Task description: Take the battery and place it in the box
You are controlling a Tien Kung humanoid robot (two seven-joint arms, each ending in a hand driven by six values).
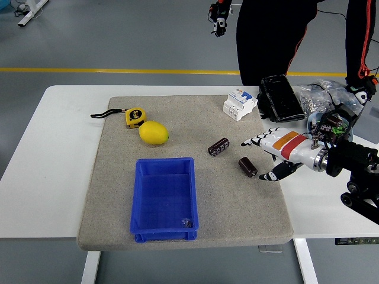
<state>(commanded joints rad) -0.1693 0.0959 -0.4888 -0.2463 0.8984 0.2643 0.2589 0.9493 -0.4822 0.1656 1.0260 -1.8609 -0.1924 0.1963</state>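
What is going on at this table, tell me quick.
The robot's right hand reaches in from the right with fingers spread, holding nothing, close beside a dark battery lying on the grey mat. A second battery lies a little further left. The blue box stands near the mat's front edge with no battery in it. A person stands at the far side, touching nothing. The left arm is out of view.

Lay on a grey mat [237,201] covering the white tabletop [47,177]: lemon [154,132] near centre; yellow tape measure [134,116] just beside it at 10 o'clock; white breaker [239,104] and black case [280,98] at 1 o'clock. Stood beyond, a person [272,35].
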